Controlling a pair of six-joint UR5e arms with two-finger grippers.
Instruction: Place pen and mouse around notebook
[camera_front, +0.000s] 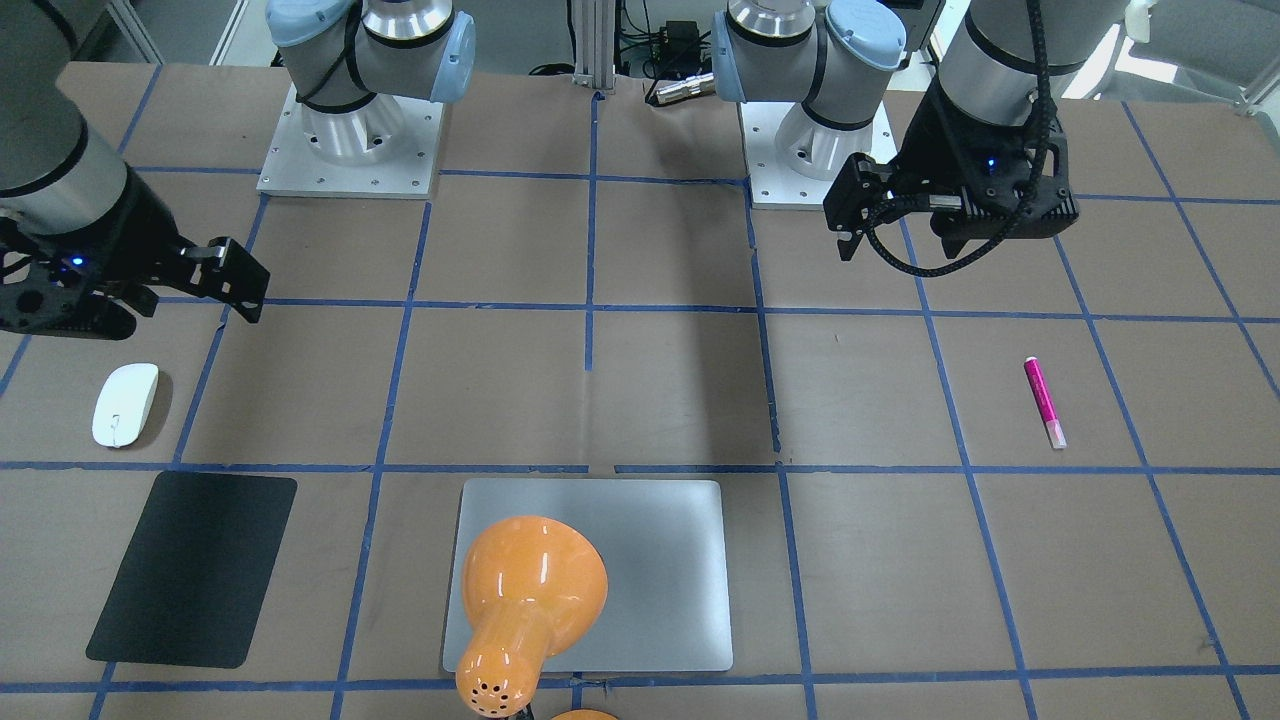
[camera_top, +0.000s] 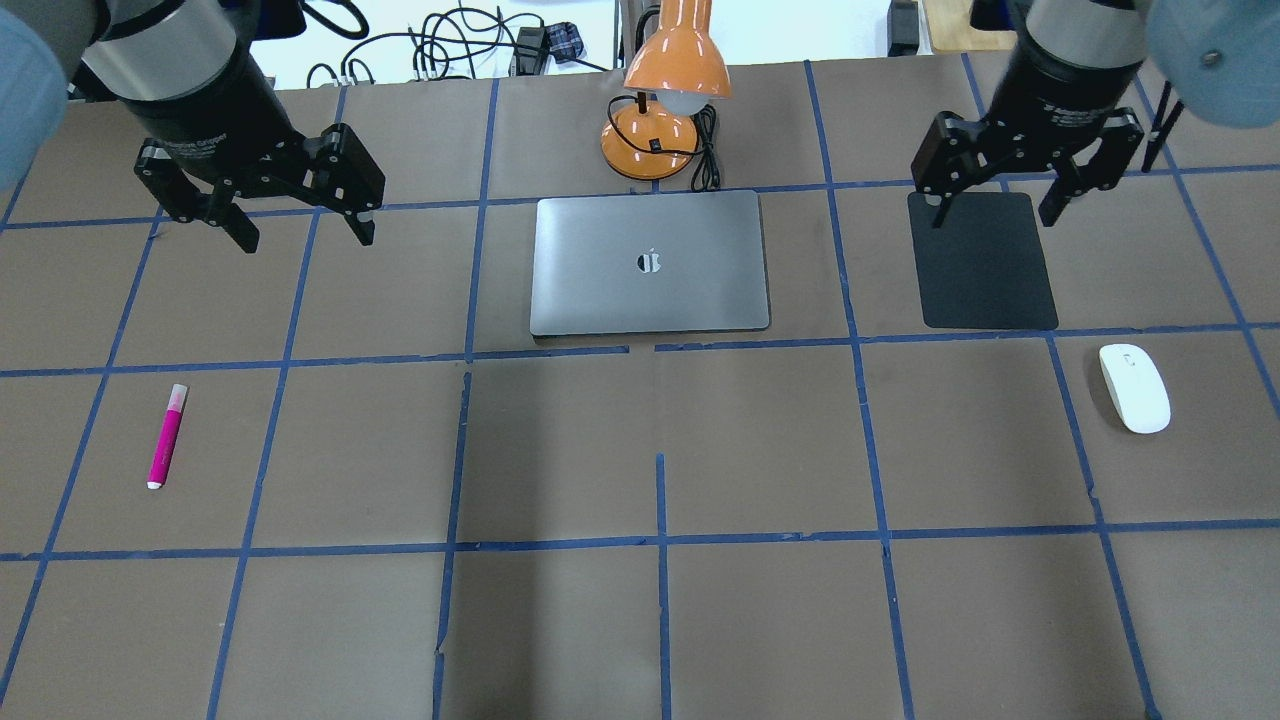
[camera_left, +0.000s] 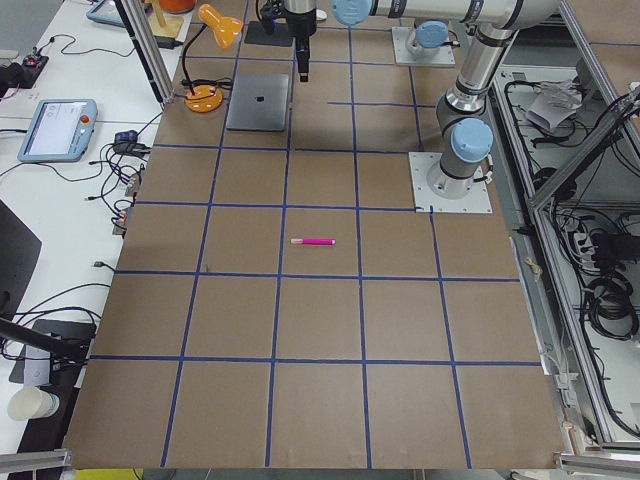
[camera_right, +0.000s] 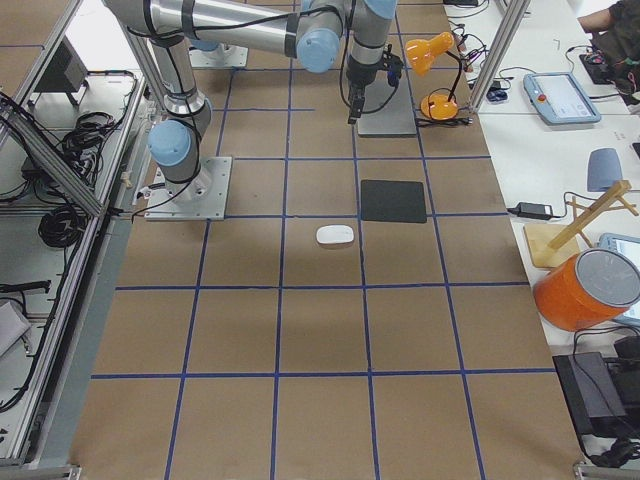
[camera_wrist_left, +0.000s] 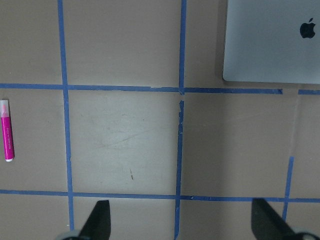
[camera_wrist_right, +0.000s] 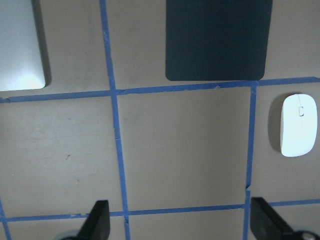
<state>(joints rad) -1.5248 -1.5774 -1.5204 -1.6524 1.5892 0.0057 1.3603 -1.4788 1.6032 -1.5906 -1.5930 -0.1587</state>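
The magenta pen (camera_top: 167, 436) with its pale cap lies flat on the table's left side, also at the left edge of the left wrist view (camera_wrist_left: 7, 136). The white mouse (camera_top: 1134, 388) rests on the right side, near the black mat's corner (camera_wrist_right: 298, 125). The closed silver notebook (camera_top: 600, 290) lies at the far centre. My left gripper (camera_top: 305, 238) hangs open and empty above the table, between notebook and pen but further back than the pen. My right gripper (camera_top: 993, 215) hovers open and empty just short of the mat's near edge, apart from the mouse.
A thin black mat (camera_top: 985, 260) lies right of the notebook. An orange desk lamp (camera_top: 670, 80) with its cord stands behind the notebook, its shade leaning over it (camera_front: 525, 590). Blue tape lines grid the brown tabletop. Both arm bases sit at the near edge.
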